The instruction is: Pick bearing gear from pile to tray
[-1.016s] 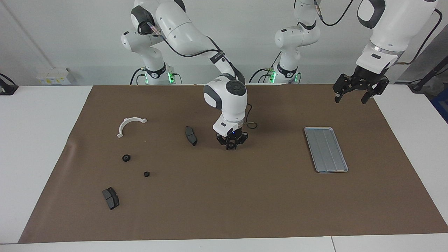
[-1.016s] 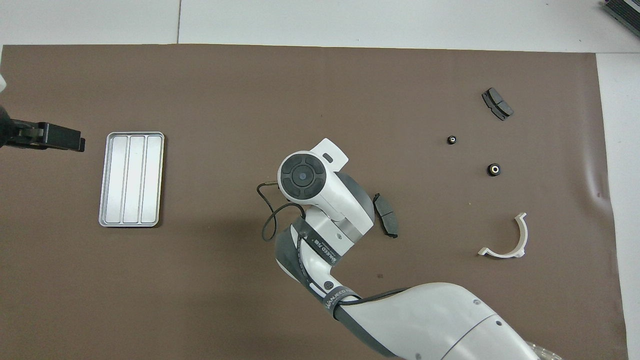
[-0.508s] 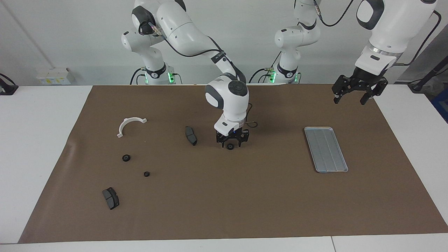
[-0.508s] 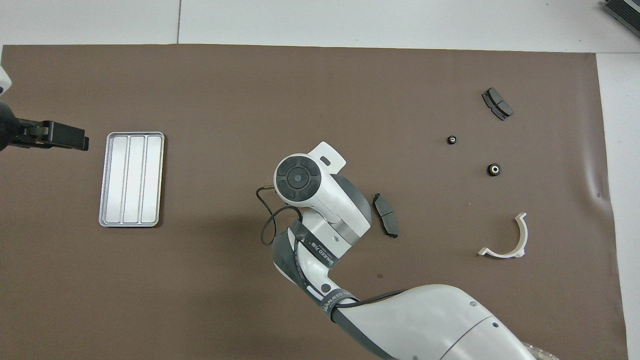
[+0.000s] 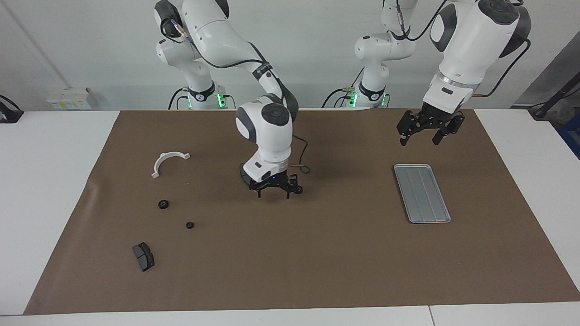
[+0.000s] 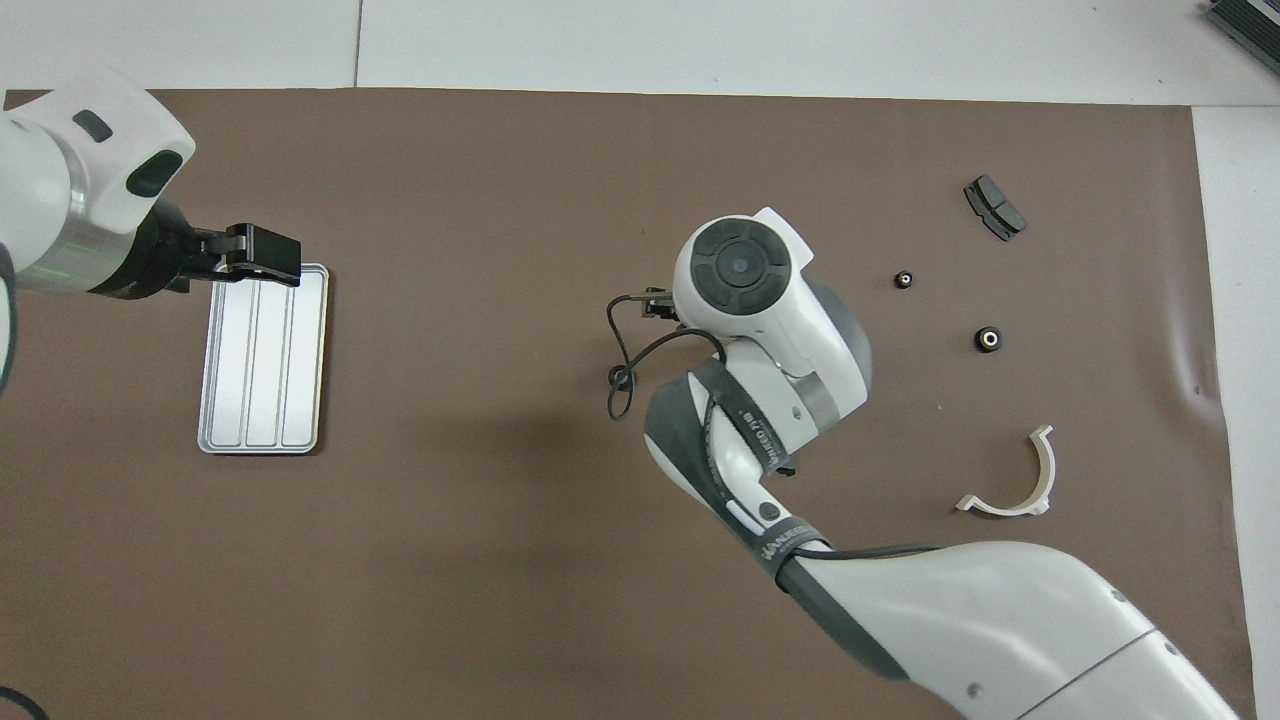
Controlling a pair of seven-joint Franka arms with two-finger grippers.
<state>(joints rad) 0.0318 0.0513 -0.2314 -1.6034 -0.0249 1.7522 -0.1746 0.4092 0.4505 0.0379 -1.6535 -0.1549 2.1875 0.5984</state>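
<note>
A white half-ring bracket point(image 5: 170, 161), two small black gears point(image 5: 163, 204) point(image 5: 190, 225) and a dark brake pad point(image 5: 143, 256) lie spread out on the brown mat point(image 5: 317, 262) at the right arm's end of the table. The right claw point(image 5: 273, 194) is low over the middle of the mat, open and holding nothing. A small dark bit just beside it may be another gear. The left claw point(image 5: 419, 141) hangs open in the air near the silver tray point(image 5: 422, 193).

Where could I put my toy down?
The brown mat between the tray and the right gripper is bare, as is the tray. It's crowded toward the right arm's end: gears, brake pad, white bracket.
</note>
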